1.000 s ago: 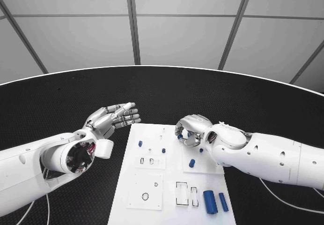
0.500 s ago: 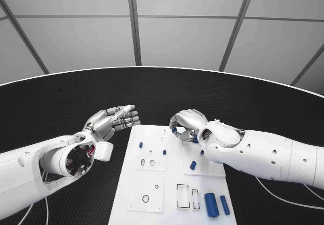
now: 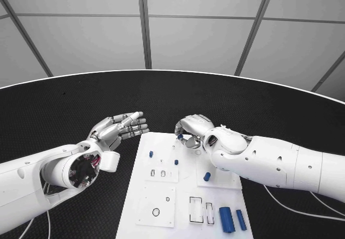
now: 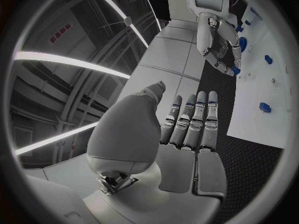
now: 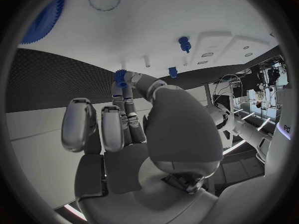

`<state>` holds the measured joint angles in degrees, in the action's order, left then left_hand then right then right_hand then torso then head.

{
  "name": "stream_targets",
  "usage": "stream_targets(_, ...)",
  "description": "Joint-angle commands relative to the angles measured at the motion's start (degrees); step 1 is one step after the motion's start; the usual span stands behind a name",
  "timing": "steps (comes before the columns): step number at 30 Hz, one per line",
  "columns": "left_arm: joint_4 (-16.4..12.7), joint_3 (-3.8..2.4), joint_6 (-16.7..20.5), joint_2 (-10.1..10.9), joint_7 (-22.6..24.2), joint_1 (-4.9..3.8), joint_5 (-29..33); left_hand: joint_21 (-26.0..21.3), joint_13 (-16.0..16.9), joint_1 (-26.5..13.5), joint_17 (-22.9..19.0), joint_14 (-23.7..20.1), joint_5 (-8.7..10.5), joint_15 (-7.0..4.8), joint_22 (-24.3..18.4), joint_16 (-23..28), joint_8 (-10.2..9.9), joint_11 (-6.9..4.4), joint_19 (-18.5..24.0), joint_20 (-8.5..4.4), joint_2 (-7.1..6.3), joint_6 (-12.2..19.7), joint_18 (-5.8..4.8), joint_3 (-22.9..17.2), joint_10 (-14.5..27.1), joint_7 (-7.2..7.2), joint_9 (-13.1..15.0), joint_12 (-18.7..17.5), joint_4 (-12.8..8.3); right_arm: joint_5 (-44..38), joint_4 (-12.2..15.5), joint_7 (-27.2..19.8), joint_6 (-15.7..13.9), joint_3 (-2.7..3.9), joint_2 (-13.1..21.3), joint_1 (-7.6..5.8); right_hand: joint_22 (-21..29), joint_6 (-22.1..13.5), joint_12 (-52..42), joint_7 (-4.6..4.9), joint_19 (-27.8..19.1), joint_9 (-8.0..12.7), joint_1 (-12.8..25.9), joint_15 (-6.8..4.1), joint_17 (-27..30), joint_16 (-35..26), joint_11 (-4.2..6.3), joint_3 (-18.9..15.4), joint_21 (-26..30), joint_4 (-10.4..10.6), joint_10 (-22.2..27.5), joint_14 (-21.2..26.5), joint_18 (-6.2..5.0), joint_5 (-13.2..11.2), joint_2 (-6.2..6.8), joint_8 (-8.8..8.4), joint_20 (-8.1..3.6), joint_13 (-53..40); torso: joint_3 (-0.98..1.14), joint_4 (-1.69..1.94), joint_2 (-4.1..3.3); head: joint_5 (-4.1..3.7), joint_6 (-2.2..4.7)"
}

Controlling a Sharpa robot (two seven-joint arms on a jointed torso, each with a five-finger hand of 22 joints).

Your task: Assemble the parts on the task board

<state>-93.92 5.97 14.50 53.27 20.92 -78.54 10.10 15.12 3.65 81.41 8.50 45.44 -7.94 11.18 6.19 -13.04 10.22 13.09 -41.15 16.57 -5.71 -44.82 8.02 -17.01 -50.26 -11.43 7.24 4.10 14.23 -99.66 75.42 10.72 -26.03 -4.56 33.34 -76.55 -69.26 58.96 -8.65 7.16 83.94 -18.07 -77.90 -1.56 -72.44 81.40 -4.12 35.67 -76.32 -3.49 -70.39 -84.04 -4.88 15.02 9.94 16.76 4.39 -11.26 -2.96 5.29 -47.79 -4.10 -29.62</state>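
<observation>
Right robot hand (image 3: pixel 190 131) pinches a small blue part (image 5: pixel 120 77) at its fingertips over the task board's (image 3: pixel 144 199) far end, I judge to seat it there; left robot hand (image 3: pixel 120 126) hovers empty, fingers apart, beside the board.

In the head view the right hand (image 3: pixel 193 130) covers the far end of the task board (image 3: pixel 162 199), and the board's near edge is cut off by the picture's bottom. A small blue part (image 5: pixel 120 77) sits at its fingers (image 5: pixel 127 102), seemingly pinched, though the contact is too small to judge.
</observation>
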Motion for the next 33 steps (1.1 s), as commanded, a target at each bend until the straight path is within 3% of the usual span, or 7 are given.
stream_targets(1, -0.01, 0.0, 0.02, -0.02, -0.03, -0.13, 0.0, -0.07, -0.02, -0.17, -0.08, -0.33, 0.28, 0.12, -0.09, 0.33, -0.22, 0.07, -0.06, 0.07, -0.36, 0.4, 0.7, -0.3, 0.49, -4.22, -0.06, -0.38, -0.08, 0.0, -0.27, -0.2, 0.33, 0.0, -0.31, -0.02, -0.06, 0.52, -0.19, 0.05, 0.04, -0.13, -0.16, -0.23, -0.08, 0.14, 1.24, -0.03, -0.17, -0.2, -1.84, -3.01, 0.66, 0.18, -0.3, 0.37, -0.53, -2.5, -0.18, 0.19, -0.29, -0.08, 0.13)
stream_targets(13, -0.02, 0.0, 0.05, -0.1, -0.05, -0.63, 0.0, -0.08, -0.02, -0.15, -0.08, -0.37, 0.29, 0.13, -0.11, 0.37, -0.25, 0.08, -0.05, 0.07, -0.37, 0.45, 0.69, -0.34, 0.54, -4.23, -0.07, -0.39, -0.12, 0.0, -0.81, -0.46, 0.39, 0.0, -0.99, -0.03, -0.06, 0.56, -0.21, 0.04, 0.03, -0.18, -0.07, -0.22, -0.09, 0.15, 1.24, -0.06, -0.16, -0.18, -1.84, -3.01, 0.66, 0.16, -0.31, 0.39, -0.53, -2.57, -0.37, 0.58, -0.74, -0.2, 0.34)
stream_targets(19, -0.02, 0.0, 0.05, -0.13, -0.04, -0.76, 0.0, -0.1, -0.02, -0.13, -0.09, -0.4, 0.3, 0.14, -0.12, 0.41, -0.24, 0.08, -0.04, 0.07, -0.37, 0.39, 0.68, -0.36, 0.57, -4.23, -0.06, -0.4, -0.15, 0.0, -1.24, -0.45, 0.58, 0.0, -1.31, -0.04, -0.06, 0.56, -0.21, 0.04, 0.03, -0.18, -0.07, -0.22, -0.09, 0.15, 1.24, -0.06, -0.16, -0.18, -1.84, -3.01, 0.66, 0.16, -0.31, 0.39, -0.53, -2.57, -0.42, 0.59, -0.84, -0.07, 0.34)
stream_targets(24, -0.01, 0.0, 0.02, -0.12, -0.08, -0.84, 0.0, -0.1, -0.02, -0.13, -0.09, -0.4, 0.3, 0.14, -0.12, 0.41, -0.24, 0.08, -0.04, 0.07, -0.37, 0.39, 0.68, -0.36, 0.57, -4.23, -0.06, -0.4, -0.15, 0.0, -1.72, -0.32, 1.1, 0.0, -1.45, -0.04, 0.0, 0.59, -0.22, 0.03, 0.01, -0.23, 0.0, -0.22, -0.09, 0.15, 1.25, -0.07, -0.12, -0.16, -1.83, -3.0, 0.65, 0.15, -0.33, 0.41, -0.53, -2.63, -0.26, 0.52, -0.95, 0.03, 0.37)
stream_targets(33, 0.02, 0.01, -0.1, -0.14, -0.17, -0.91, 0.0, -0.11, -0.02, -0.12, -0.09, -0.45, 0.3, 0.16, -0.14, 0.46, -0.25, 0.09, -0.02, 0.07, -0.38, 0.39, 0.67, -0.4, 0.6, -4.24, -0.06, -0.4, -0.19, 0.0, -2.12, -0.09, 1.55, 0.0, -1.5, -0.04, 0.04, 0.37, -0.14, 0.03, -0.05, -0.33, 0.24, -0.21, -0.03, 0.14, 1.22, -0.12, -0.07, -0.14, -1.57, -2.97, 0.64, 0.03, -0.27, 0.28, -0.53, -2.79, -0.19, 0.52, -1.1, -0.05, 0.49)
